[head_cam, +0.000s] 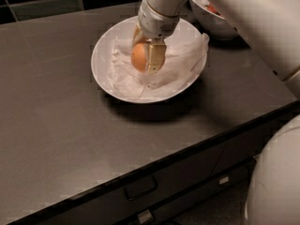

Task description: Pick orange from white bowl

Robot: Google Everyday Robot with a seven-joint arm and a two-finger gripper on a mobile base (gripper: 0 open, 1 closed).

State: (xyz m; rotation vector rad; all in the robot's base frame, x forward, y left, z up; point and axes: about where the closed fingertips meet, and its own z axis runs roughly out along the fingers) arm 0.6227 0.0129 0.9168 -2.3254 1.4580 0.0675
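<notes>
Toward the far edge of the desk you see the white bowl, lined with crumpled paper. The gripper reaches down into it, its fingers pinching the orange from either side above the paper. A smaller bowl stands near the far right corner.

Round orange (smooth) clamped in pincer; over paper-lined white bowl.

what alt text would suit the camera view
The robot's tool is shut on the orange inside the paper-lined white bowl on a dark counter. A smaller bowl with red pieces sits behind.
</notes>
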